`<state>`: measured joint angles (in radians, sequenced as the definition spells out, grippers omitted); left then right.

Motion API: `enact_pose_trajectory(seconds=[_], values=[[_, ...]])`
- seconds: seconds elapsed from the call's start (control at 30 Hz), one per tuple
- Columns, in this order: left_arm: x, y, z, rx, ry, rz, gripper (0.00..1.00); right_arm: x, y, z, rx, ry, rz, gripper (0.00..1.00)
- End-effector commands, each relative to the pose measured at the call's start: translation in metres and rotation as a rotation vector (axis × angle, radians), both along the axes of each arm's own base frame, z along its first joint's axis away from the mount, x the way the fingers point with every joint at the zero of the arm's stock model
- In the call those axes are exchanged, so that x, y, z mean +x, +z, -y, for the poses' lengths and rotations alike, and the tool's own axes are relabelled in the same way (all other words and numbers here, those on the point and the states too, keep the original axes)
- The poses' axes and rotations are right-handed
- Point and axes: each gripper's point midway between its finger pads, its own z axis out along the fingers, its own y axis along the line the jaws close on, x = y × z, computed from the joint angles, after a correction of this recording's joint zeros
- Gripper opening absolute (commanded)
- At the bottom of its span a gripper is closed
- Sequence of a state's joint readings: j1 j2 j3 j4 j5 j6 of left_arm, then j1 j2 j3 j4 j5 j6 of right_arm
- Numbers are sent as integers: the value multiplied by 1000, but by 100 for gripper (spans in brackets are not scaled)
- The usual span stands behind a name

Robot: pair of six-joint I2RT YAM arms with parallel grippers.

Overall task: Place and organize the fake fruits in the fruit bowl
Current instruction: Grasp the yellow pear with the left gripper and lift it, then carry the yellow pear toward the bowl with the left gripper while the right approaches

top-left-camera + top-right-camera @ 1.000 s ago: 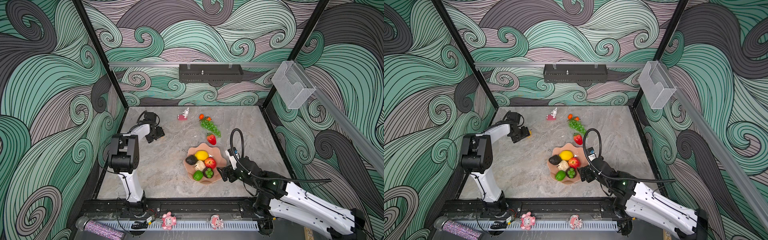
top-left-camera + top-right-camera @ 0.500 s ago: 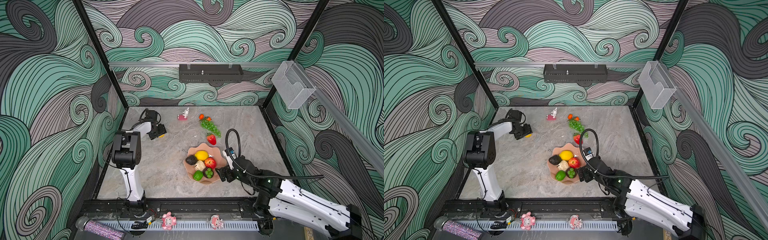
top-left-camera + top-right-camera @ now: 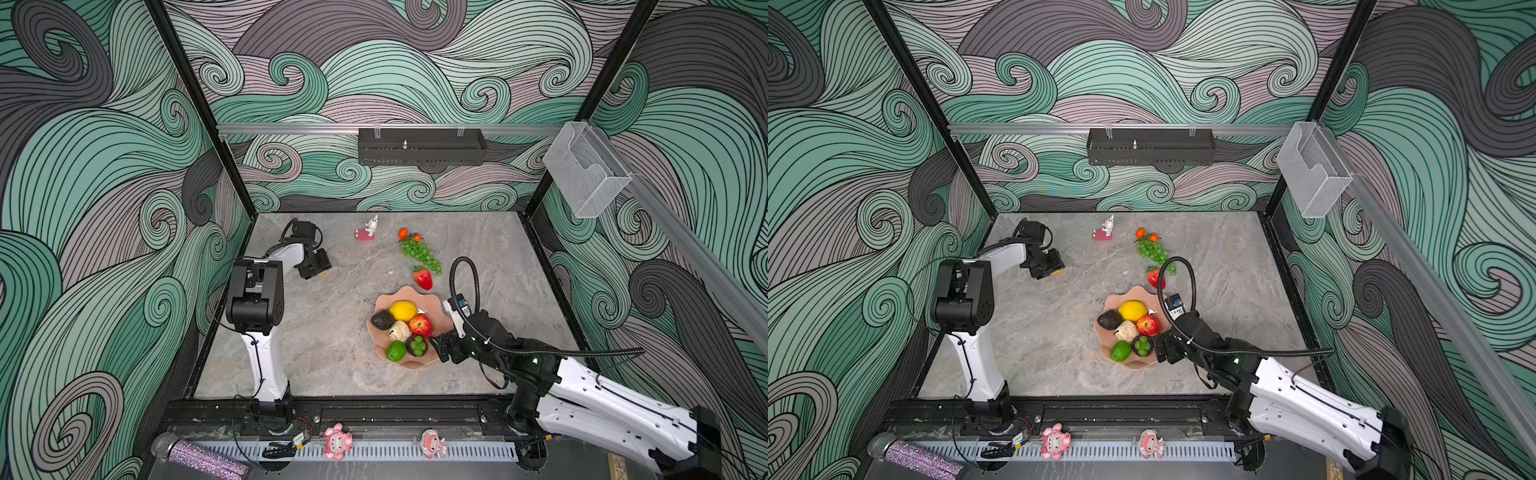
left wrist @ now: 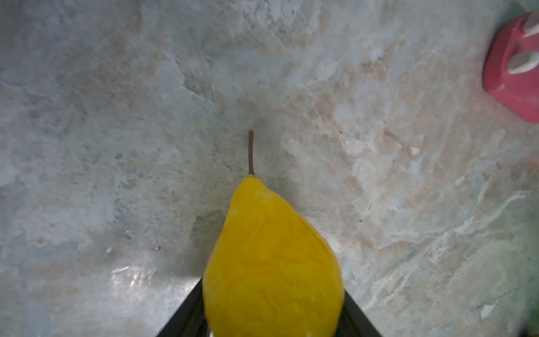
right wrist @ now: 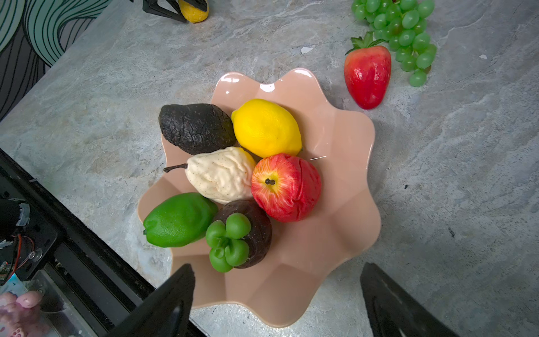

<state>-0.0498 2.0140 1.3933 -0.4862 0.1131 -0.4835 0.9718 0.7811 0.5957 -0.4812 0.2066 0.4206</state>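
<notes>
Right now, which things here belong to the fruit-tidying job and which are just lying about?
Part of the job: fruit bowl, six fruits inside, strawberry, grapes, small oranges, yellow pear.
Just lying about: rabbit figurine, two pink dolls, glittery microphone, clear wall basket, black shelf.

Swirl-patterned walls (image 3: 374,62), grey, perhaps marble, floor (image 3: 332,340)

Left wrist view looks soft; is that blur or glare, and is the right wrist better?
Left wrist view: the yellow pear is so close it's blurred, the red base at the edge too; one glare patch on the table. Right wrist view: apple sharp, small highlights on the bowl rim.
</notes>
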Motion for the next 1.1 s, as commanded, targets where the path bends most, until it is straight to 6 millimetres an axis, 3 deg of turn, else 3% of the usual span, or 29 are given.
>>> enact_pose_trajectory(seconds=[0.0, 0.27, 0.57, 0.73, 0.87, 1.07], values=[[5, 14, -1, -9, 12, 30, 54, 1, 3, 0, 18, -11, -1, 90], [1, 41, 16, -76, 23, 119, 53, 1, 5, -1, 24, -15, -1, 90], [-16, 86, 63, -173, -48, 231, 52, 3, 11, -4, 37, -17, -1, 90], [-37, 129, 114, -207, -212, 340, 53, 9, 22, 7, 44, -82, 31, 89], [-65, 168, 175, -223, -473, 471, 52, 14, 40, 17, 106, -138, 72, 90], [-120, 194, 248, -217, -815, 643, 52, 20, 74, 29, 194, -201, 110, 90]])
